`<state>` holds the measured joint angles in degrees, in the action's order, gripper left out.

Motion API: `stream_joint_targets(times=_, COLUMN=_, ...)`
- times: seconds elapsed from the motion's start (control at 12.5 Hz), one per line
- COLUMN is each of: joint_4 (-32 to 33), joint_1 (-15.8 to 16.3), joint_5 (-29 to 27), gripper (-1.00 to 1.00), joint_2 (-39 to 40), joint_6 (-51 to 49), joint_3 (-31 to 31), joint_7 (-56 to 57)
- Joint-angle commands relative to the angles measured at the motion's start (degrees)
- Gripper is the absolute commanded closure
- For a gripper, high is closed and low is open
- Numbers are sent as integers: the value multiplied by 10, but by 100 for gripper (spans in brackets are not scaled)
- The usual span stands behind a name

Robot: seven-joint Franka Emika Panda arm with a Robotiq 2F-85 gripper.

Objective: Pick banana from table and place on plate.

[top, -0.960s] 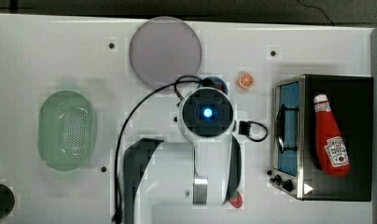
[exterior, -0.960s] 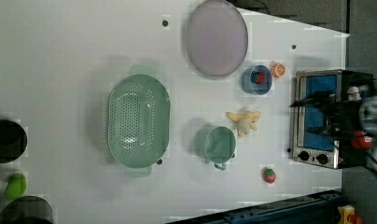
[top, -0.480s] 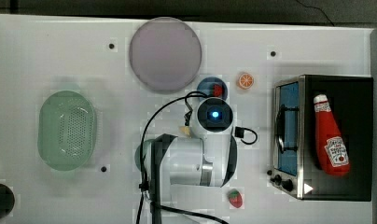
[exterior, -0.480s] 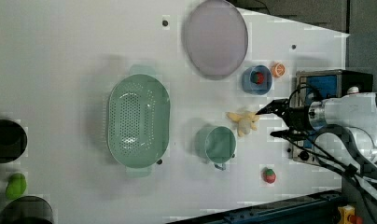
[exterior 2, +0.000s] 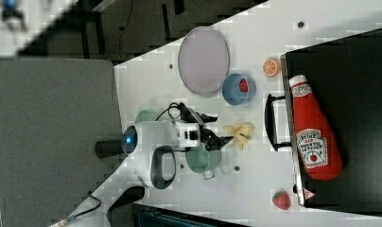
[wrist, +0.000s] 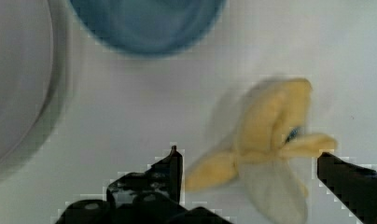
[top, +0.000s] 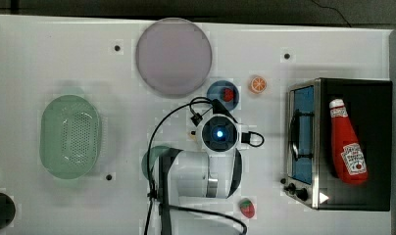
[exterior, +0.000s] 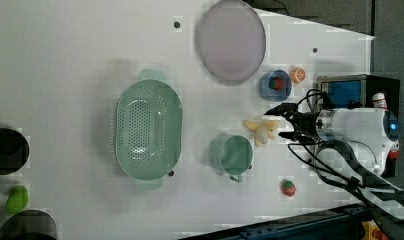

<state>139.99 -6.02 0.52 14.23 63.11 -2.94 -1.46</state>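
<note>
over the white bench (exterior: 65, 60), the arm has dropped almost straight down, so the approach looks nearly done. the lilac plate (exterior: 231, 40) lies empty and well apart, past the small blue dish (exterior: 275, 85). the tool (exterior: 284, 122) is spread wide, grasping nothing, its fingers (wrist: 170, 170) either side of the banana (exterior: 261, 130). the banana lies on the bench beside the green cup (exterior: 231, 154); closing comes next.
</note>
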Motion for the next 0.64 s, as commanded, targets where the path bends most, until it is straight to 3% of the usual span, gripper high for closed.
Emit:
stream_joint_targets(times=0.08, joint_4=21, joint_1=-7, joint_5=8, gripper=-100, joint_2=27, joint_6=48, joint_3=-6, joint_7=12)
stream_joint_targets(times=0.24, joint_4=22, joint_1=-8, joint_5=8, gripper=-100, joint_2=46, joint_6=71, joint_3=-2, joint_7=12)
stream_joint_targets(times=0.4, joint_4=22, joint_1=-8, joint_5=8, gripper=-41, joint_2=57, joint_6=95, joint_3=-3, joint_7=12)
stream_joint_targets(times=0.64, joint_4=23, joint_1=-8, joint_5=8, gripper=28, joint_2=57, joint_6=102, joint_3=-3, joint_7=12)
